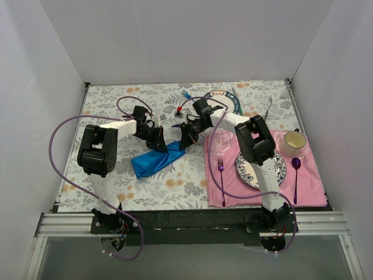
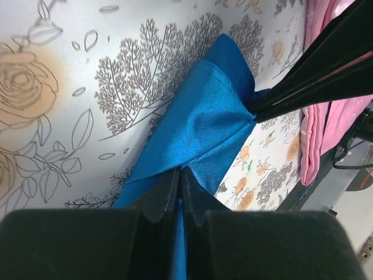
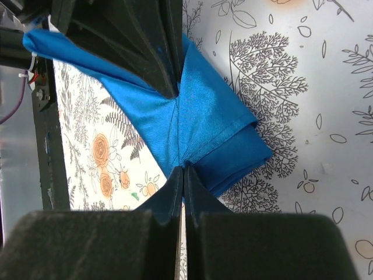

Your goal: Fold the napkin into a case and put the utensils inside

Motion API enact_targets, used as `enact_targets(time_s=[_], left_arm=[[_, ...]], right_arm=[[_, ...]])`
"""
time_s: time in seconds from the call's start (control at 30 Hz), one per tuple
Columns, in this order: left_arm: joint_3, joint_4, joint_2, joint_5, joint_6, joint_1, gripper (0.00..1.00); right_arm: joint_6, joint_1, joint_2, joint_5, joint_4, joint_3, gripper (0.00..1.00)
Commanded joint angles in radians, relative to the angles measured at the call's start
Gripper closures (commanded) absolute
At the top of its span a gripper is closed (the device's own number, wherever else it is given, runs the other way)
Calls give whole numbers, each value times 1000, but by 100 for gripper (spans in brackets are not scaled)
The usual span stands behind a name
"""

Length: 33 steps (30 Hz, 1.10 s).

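Fingers of left gripper [image 2: 179,175] clamped on napkin [image 1: 152,161], just left of tabletop centre. Blue cloth bunched, lower end resting on tabletop [image 1: 111,99], upper edge raised and stretched across to right gripper [image 3: 183,170], likewise clamped on cloth. Light-blue fork [image 1: 186,94] near far edge. Pink placemat [image 1: 309,186] at near right corner.

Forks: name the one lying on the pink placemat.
The magenta fork, on the placemat; the light-blue fork lies beyond it on the floral tablecloth.
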Motion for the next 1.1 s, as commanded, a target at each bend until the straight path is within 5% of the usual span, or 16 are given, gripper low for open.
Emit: enact_targets(time_s=[0.0,0.53,0.73,0.97,1.0,1.07], left_arm=[[74,-3,-50,-13,8,5,100],[111,10,94,-13,18,5,100],[97,-1,111,-28,46,5,100],[98,2,122,-25,52,5,100],[98,0,123,-25,55,5,100],[98,-1,123,-22,60,5,100]], right_arm=[[-35,2,-46,-24,-51,26,99],[-122,2,-46,-21,-131,60,99],[-236,-20,-57,-7,-305,166,56],[-182,-25,-159,45,-98,128,48],[-179,-21,-169,92,-55,93,35],[-196,-7,-166,129,-1,82,25]])
